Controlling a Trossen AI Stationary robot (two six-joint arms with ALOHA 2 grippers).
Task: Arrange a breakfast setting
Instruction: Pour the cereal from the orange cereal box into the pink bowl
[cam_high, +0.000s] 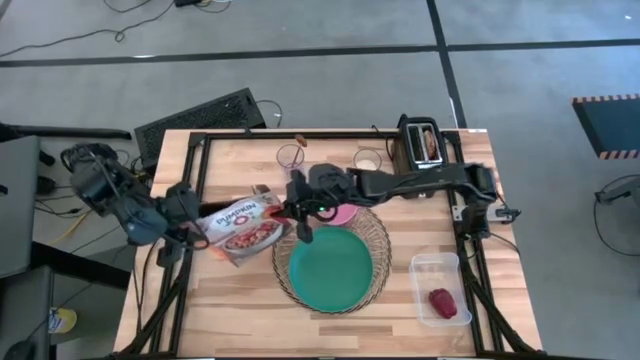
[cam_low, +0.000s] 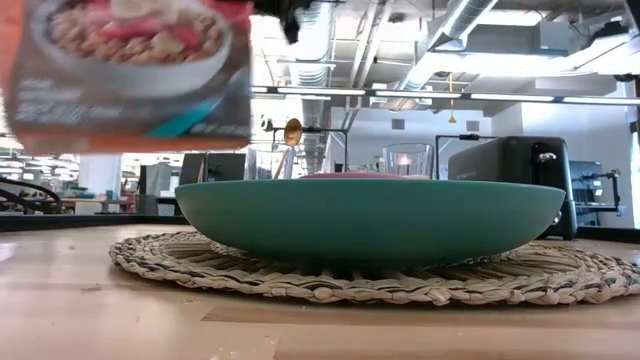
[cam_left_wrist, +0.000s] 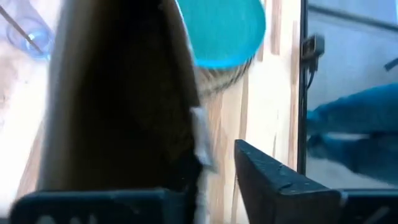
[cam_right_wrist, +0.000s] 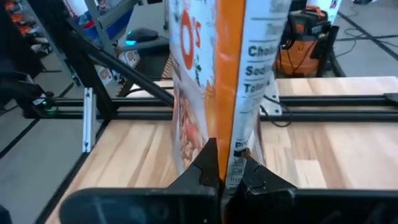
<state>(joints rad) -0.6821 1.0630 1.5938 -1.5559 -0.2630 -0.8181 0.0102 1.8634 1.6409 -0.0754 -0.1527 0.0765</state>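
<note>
The breakfast setting centres on a teal plate (cam_high: 331, 268) resting on a round woven mat (cam_high: 377, 236) in the middle of the bench (cam_high: 250, 320). A pink bowl (cam_high: 345, 214) sits just behind the plate, and a dark red fruit (cam_high: 444, 303) lies in a clear tub (cam_high: 421, 270) near the bench's right front corner. Only the right claw grips a cereal box (cam_high: 243, 228) held above the bench left of the plate: the left claw (cam_high: 199, 228) is letting go of its left end, the right claw (cam_high: 292, 212) pinches its right edge. A bagel (cam_high: 430, 146) stands in the toaster (cam_high: 420, 130) at the back.
</note>
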